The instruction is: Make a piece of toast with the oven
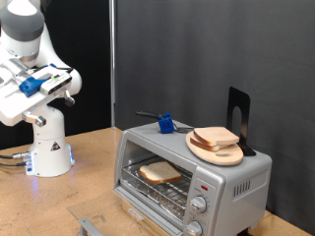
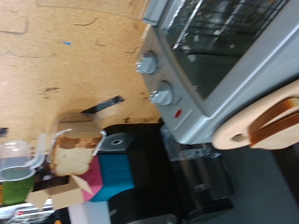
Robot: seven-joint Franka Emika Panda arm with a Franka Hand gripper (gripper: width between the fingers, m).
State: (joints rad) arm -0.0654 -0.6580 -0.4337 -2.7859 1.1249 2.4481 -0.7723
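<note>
The gripper point(image 1: 67, 84) hangs high at the exterior view's left, well apart from the oven point(image 1: 192, 177) and holding nothing that shows; its fingers are spread wide open. The piece of toast point(image 1: 159, 173) lies on the wire rack inside the oven, so loading looks done, while the glass door appears open. More bread slices point(image 1: 216, 138) rest on the round wooden board point(image 1: 219, 153) on the oven's roof, and the two knobs point(image 2: 155, 79) sit untouched, so heating seems left.
</note>
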